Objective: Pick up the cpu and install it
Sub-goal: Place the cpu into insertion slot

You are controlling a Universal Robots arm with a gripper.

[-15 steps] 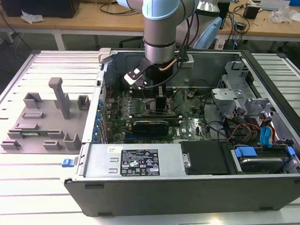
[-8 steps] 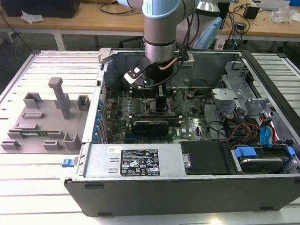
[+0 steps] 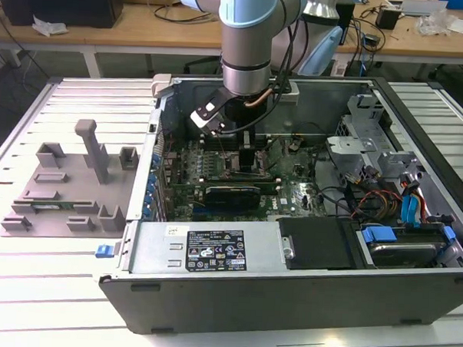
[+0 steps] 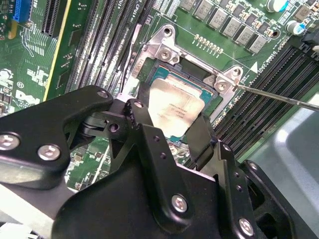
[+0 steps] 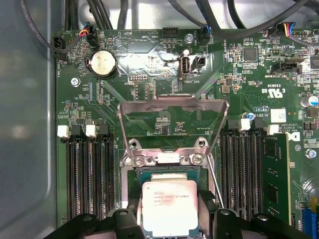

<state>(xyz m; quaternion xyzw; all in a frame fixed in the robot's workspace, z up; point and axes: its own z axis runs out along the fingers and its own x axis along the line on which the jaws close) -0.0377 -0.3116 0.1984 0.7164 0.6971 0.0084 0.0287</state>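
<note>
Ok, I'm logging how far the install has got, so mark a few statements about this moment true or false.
1. The gripper has the cpu between its fingers, over the socket. True.
2. The load plate is shut over the cpu. False: it stands hinged open.
3. The grey fixture lies inside the case. False: it lies on the table, at the exterior view's left.
4. The arm reaches down into the open case. True.

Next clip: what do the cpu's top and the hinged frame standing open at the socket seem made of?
The small flat square silver cpu has a top that looks like metal, satin finish: it reflects light softly. The open silver hinged frame looks like stamped sheet metal, shiny: thin bent edges, bright glare. Alloys can't be told.
</note>
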